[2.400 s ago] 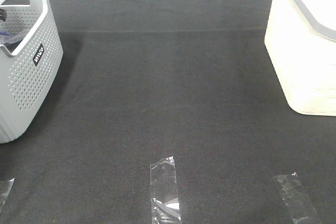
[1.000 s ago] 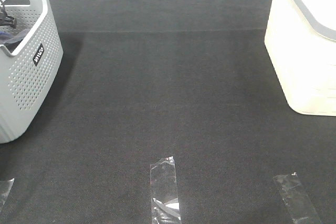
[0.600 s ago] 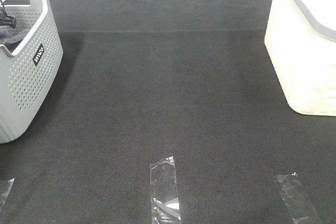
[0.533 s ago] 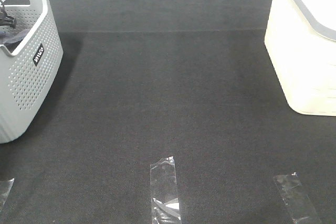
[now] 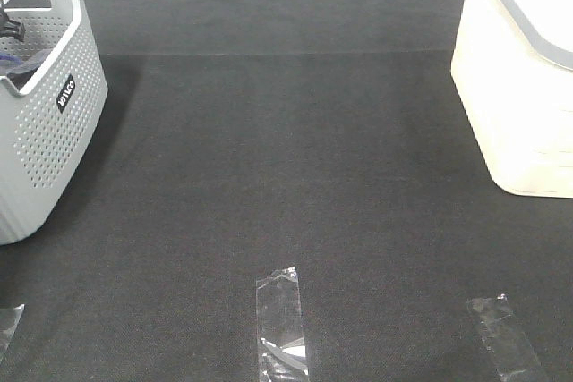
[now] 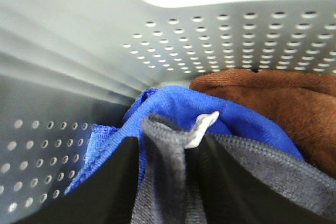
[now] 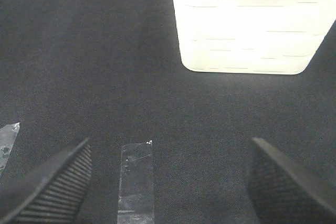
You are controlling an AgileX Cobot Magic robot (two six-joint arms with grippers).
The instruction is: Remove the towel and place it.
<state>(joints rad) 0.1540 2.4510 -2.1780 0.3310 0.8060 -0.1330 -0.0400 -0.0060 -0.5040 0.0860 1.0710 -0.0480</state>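
The towel (image 6: pixel 163 182), grey terry with a small white tag (image 6: pixel 202 129), lies inside the grey perforated basket (image 6: pixel 79 51). A raised fold of it stands between the two dark fingers (image 6: pixel 105 192) of my left gripper (image 6: pixel 168 198), which is shut on it. In the exterior high view only a dark part of the left arm (image 5: pixel 11 29) shows over the rim of the basket (image 5: pixel 54 131) at the far left. My right gripper (image 7: pixel 168 182) hangs wide open over the black mat, holding nothing; the exterior high view does not show it.
Under the towel lie a bright blue cloth (image 6: pixel 178 108) and a brown cloth (image 6: pixel 278 98). A white basket (image 5: pixel 519 96) stands at the right edge, ahead of the right gripper (image 7: pixel 247 24). Clear tape strips (image 5: pixel 282 319) (image 5: pixel 506 337) mark the mat's front.
The dark part of the left arm inside the grey basket has shifted slightly. Both baskets and the tape strips stay where they were.
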